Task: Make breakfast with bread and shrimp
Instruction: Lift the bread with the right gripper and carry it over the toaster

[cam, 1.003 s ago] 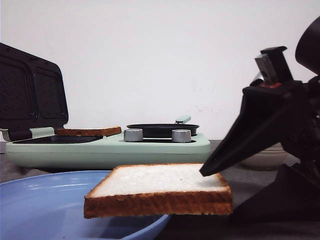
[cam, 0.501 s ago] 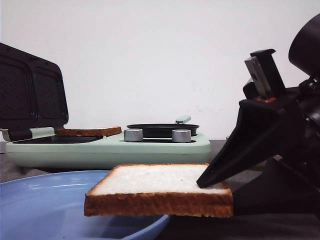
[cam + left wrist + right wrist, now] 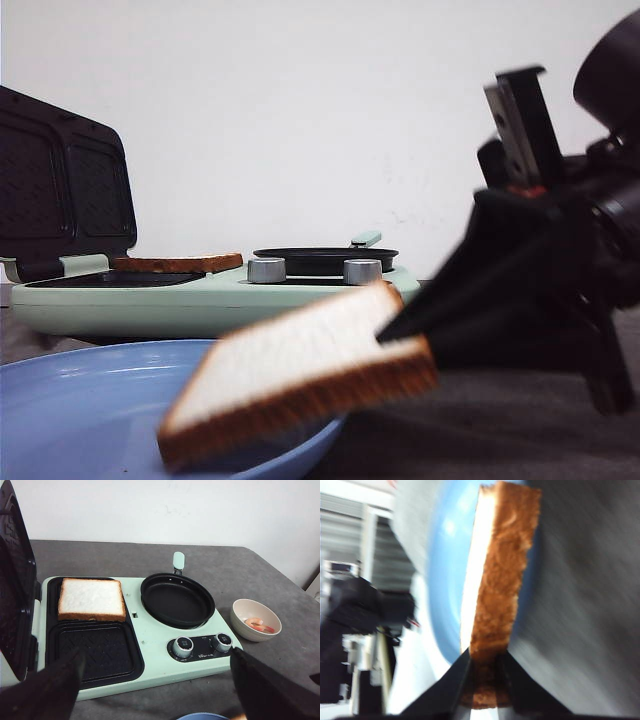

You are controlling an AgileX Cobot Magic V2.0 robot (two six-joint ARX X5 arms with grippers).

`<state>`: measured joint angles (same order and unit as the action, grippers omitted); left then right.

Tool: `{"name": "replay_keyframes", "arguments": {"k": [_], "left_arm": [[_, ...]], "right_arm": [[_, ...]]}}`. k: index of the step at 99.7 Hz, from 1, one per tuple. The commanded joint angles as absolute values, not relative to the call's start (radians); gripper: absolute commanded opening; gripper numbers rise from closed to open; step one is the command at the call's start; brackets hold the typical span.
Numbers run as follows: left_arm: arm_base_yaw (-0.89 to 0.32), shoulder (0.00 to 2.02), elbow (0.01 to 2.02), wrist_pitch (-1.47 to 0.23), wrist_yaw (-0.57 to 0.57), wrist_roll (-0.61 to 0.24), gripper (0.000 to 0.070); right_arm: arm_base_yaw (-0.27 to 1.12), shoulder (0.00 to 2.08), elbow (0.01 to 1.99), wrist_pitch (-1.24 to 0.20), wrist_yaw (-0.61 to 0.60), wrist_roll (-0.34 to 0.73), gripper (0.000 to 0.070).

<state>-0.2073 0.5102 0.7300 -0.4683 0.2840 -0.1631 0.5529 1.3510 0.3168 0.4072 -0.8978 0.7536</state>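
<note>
While your right gripper (image 3: pixel 385 335) pinches the bread slice (image 3: pixel 300 385) by its edge, its far end droops onto the blue plate (image 3: pixel 60 400); your left fingers (image 3: pixel 47 690) stand spread.

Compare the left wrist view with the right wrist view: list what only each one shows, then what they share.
Only the left wrist view: a bread slice lying in the open sandwich maker, the black pan, two knobs, and a bowl of shrimp. Only the right wrist view: the second slice clamped at one edge in the right gripper. Both show the blue plate and the grey table.
</note>
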Motion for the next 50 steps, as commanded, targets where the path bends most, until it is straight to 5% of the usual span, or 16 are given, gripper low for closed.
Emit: {"name": "replay_keyframes", "arguments": {"k": [1,21,50], "left_arm": [[-0.209,0.514,0.733,-0.457,0.281,-0.147,0.0505],[-0.209,0.514,0.733,-0.455,0.271,-0.142,0.0505],[-0.209,0.514,0.733,-0.448,0.252,-0.140,0.0505]], "right_arm": [[0.561,1.358,0.319,0.473,-0.913,0.834,0.0000],[0.561,1.356,0.351,0.593,-0.936,0.968,0.0000],[0.561,1.356,0.527,0.590,-0.968,1.008,0.0000]]}}
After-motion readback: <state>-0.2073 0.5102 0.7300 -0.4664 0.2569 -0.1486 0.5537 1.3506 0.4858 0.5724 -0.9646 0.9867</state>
